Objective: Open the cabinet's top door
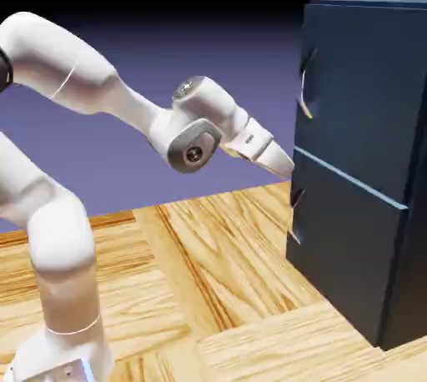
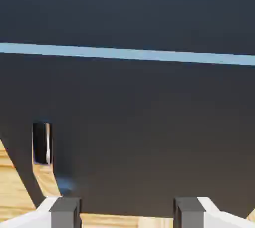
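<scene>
The glossy white, rounded-link robot arm (image 1: 58,205) had thin seam rings, a grey circular joint cap (image 1: 193,153), and small dark grey fingertips (image 2: 65,211).

The white arm (image 1: 75,80) bends up, then reaches forward. Its end effector (image 2: 127,212) tilts down. The two fingers (image 2: 65,211) stand wide apart, holding nothing.

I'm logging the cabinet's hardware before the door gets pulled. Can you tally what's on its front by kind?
Front panels: 2, the top door and the lower panel.
Handles: 2, the top door's handle and the lower handle.
Total: 4.
</scene>
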You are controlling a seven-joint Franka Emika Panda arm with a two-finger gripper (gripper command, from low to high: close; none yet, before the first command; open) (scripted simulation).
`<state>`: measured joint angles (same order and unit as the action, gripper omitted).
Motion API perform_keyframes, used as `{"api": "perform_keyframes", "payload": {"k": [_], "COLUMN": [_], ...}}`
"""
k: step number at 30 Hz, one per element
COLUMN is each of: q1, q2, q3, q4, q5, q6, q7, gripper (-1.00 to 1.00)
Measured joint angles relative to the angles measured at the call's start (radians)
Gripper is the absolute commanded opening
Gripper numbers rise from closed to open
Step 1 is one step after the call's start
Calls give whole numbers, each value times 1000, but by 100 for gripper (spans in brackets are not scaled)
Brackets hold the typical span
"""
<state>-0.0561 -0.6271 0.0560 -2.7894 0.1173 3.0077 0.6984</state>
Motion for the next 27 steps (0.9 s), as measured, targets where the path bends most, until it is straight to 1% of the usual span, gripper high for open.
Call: {"api": "perform_keyframes", "payload": {"k": [27], "q1": [-682], "q2": [-572], "q3": [560], "q4": [206], "q5": [1174], "q6": [-293], "q7": [-426], "gripper": [0]}}
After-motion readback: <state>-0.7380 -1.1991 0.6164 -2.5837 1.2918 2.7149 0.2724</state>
